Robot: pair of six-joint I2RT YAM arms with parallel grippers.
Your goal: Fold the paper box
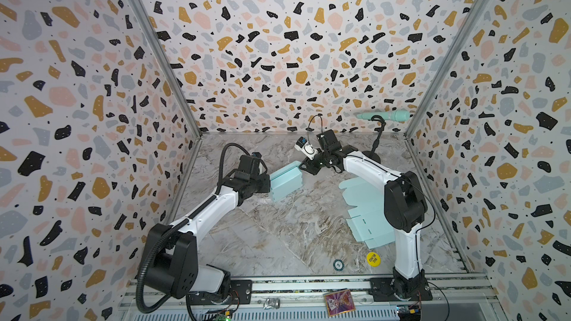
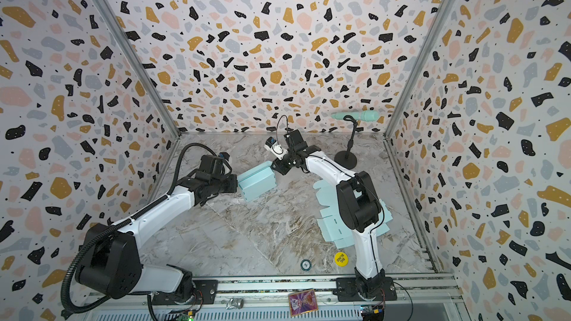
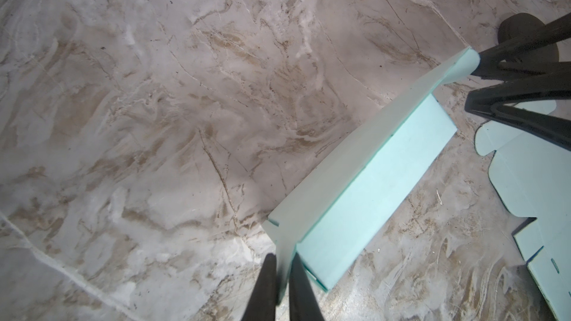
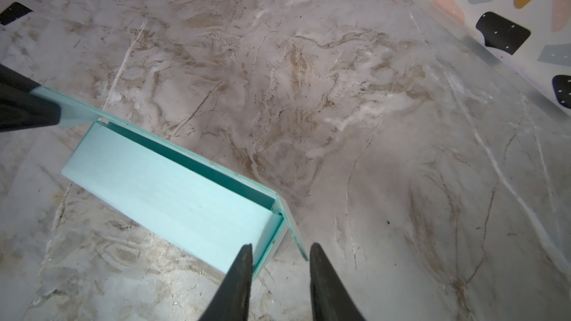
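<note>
Two grippers bracket your paper box (image 1: 285,182), which sits on the marble tabletop (image 1: 272,242) a little above the centre in both top views. It is part-folded, with its long flap raised. Your left gripper (image 1: 268,183) meets the box's left end. In the left wrist view its jaws are clenched on the corner of that flap at the bottom of the frame, with the paper sandwiched between them. Your right gripper (image 1: 302,166) sits at the box's upper-right end. In the right wrist view its jaws stand apart, released, low in the frame, with the box's end wall and flap edge lying in the gap. Flat mint sheets (image 1: 361,208) lie well apart at centre right, partly under the right arm.
</note>
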